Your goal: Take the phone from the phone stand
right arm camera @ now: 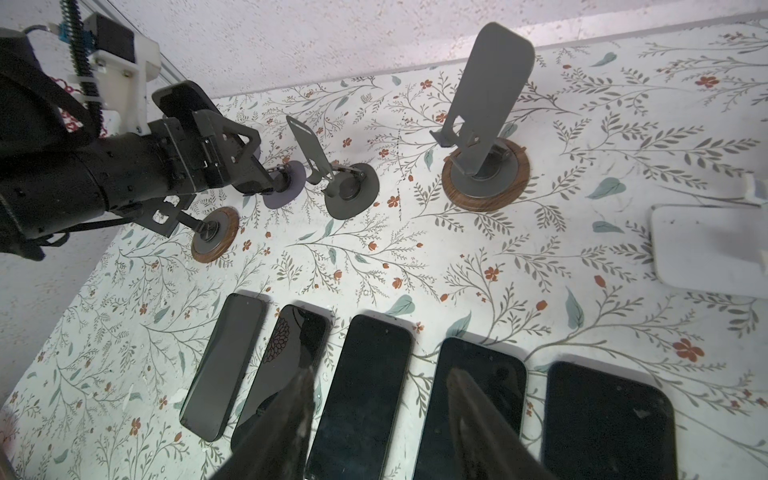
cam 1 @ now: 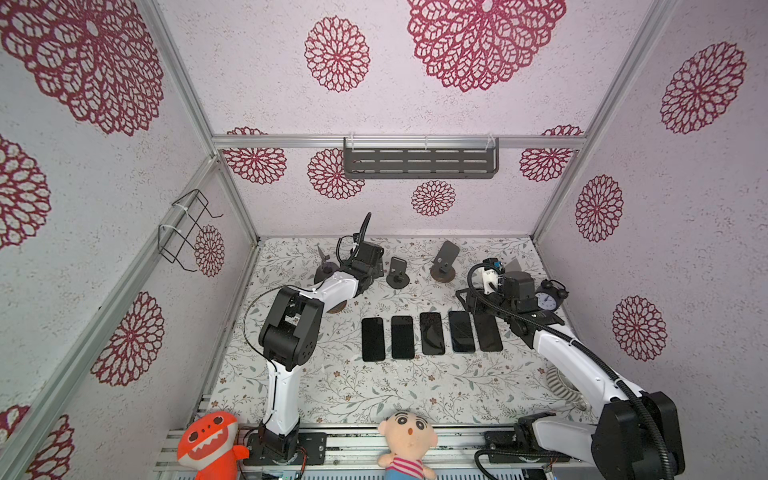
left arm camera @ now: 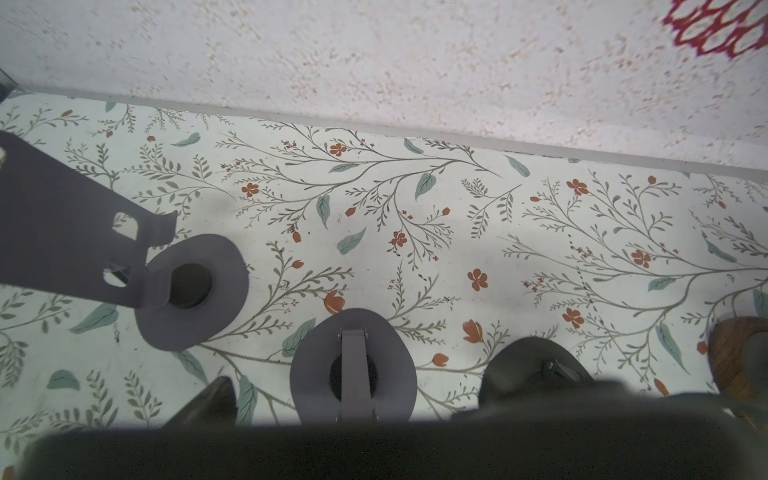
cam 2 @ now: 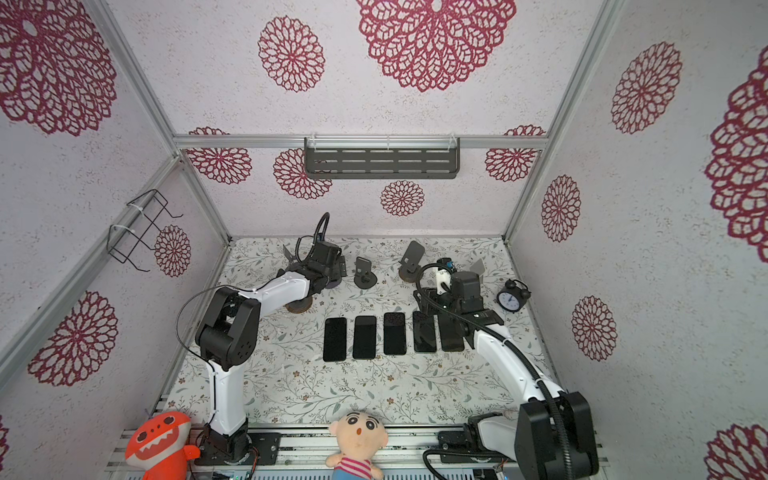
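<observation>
Evidently poised for the grasp, the left gripper (right arm camera: 216, 195) stood with jaws wide at the phone (right arm camera: 176, 99), which leaned on the phone stand (left arm camera: 316, 374) at the back of the desk (cam 1: 374, 395). Whether either jaw touched it could not be told. The propped tilt presumably kept its edges reachable. The right gripper (right arm camera: 380, 374), half spread and empty, hovered over five phones (cam 1: 432, 334) laid flat in a row, well apart from that stand.
</observation>
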Motion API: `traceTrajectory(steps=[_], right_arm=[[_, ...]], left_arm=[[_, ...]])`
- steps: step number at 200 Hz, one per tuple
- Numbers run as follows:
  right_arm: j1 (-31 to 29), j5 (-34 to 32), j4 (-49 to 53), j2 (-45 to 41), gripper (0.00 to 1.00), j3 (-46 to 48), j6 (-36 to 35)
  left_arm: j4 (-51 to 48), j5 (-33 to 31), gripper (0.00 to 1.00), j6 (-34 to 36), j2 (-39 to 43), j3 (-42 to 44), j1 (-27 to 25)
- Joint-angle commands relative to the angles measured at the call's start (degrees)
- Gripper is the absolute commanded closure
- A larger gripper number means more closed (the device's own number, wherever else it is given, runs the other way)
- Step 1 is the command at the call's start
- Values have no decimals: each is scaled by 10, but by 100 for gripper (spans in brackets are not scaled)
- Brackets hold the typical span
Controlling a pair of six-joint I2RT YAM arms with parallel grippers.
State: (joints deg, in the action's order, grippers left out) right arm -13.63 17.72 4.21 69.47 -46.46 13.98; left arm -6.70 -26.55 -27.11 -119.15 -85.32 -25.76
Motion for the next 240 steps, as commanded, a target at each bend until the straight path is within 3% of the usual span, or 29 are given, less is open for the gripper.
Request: traceTrajectory(steps=[1, 84, 207, 240], right_arm=[[3, 0, -9, -9, 44, -7, -12], [4, 0, -8, -12, 44, -5, -16], [4, 5, -10, -9, 44, -6, -15], [4, 5, -9, -9, 44, -7, -17]], left_arm=[[14, -14, 12, -7, -13, 6, 4], [0, -13, 25, -11, -14, -4, 5], [-38, 19, 25, -10, 60, -3, 0], [-74, 26, 24, -9, 112, -1, -5]])
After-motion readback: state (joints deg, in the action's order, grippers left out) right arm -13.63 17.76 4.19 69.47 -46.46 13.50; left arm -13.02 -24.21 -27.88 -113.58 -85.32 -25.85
